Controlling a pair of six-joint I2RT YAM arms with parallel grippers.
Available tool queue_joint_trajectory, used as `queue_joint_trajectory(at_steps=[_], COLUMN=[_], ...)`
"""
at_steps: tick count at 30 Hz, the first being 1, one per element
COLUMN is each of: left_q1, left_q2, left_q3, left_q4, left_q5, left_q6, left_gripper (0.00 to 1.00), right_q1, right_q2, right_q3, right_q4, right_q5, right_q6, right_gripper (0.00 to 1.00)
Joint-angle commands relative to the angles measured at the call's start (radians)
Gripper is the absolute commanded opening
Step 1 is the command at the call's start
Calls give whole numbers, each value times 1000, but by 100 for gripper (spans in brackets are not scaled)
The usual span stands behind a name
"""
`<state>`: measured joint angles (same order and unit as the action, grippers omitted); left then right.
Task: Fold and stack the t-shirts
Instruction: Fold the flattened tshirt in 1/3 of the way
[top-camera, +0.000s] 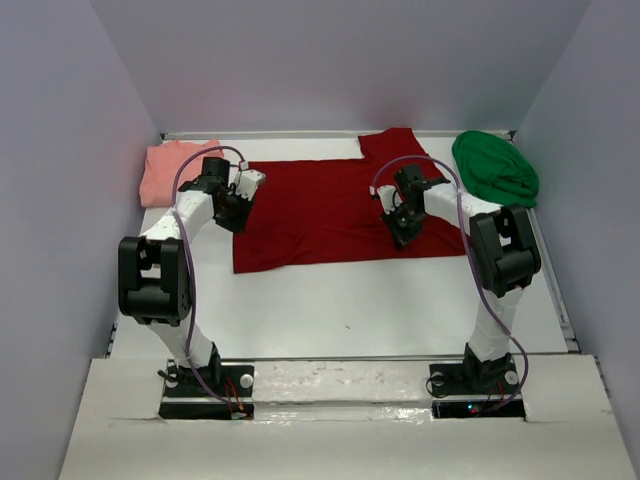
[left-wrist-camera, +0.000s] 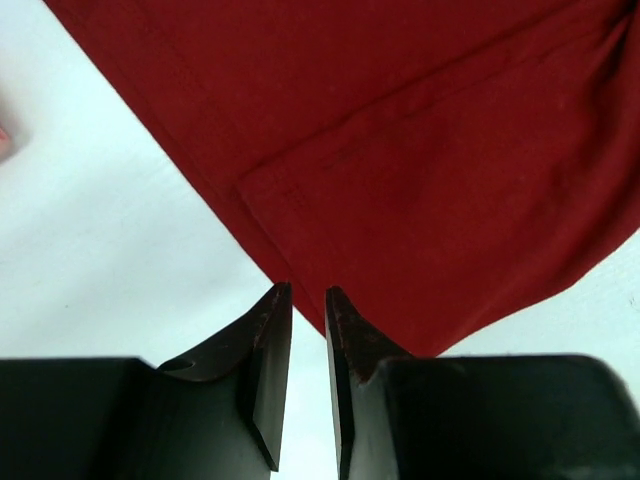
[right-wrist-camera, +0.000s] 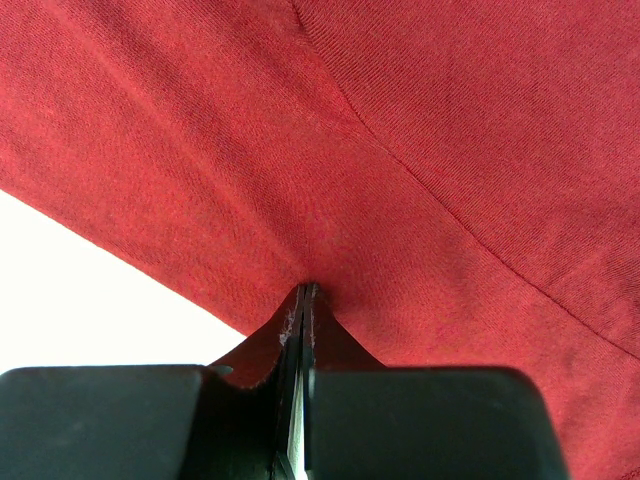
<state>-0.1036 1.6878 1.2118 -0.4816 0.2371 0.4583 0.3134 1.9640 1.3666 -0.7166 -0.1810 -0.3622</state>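
Note:
The dark red t-shirt (top-camera: 330, 210) lies spread flat across the middle of the table. The salmon-pink t-shirt (top-camera: 175, 170) lies folded at the back left. The bright green t-shirt (top-camera: 495, 165) lies bunched at the back right. My left gripper (top-camera: 235, 215) is at the red shirt's left edge; in the left wrist view (left-wrist-camera: 308, 295) its jaws stand a narrow gap apart, empty, with the shirt's hem (left-wrist-camera: 420, 150) just beyond the tips. My right gripper (top-camera: 400, 232) is over the shirt's right part; in the right wrist view (right-wrist-camera: 306, 288) it is shut, pinching the red cloth (right-wrist-camera: 400, 150), which puckers at the tips.
The white table (top-camera: 350, 300) is enclosed by pale walls on the left, back and right. A red sleeve (top-camera: 395, 145) reaches to the back edge. A sliver of pink cloth (left-wrist-camera: 3, 140) shows at the left wrist view's edge.

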Motion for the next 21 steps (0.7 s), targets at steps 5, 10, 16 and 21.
queue_joint_trajectory(at_steps=[5,10,16,21], left_q1=[93,96,96,96], left_q2=[39,61,79,84], left_q3=[11,-3,-23,-28], left_q4=[-66,-68,-58,-52], left_q5=[108,120,117,122], left_q6=[29,43,48,45], left_gripper=[31,30,30,29], right_q1=[-10,-10,-10,-10], right_q2=[95,96,96,98], right_q3=[-37,-35,-34,-34], right_q4=[42,42,40,39], right_q5=[38,38,37,38], right_q6=[-15,-15,-15,-15], right_gripper=[0,0,0,0])
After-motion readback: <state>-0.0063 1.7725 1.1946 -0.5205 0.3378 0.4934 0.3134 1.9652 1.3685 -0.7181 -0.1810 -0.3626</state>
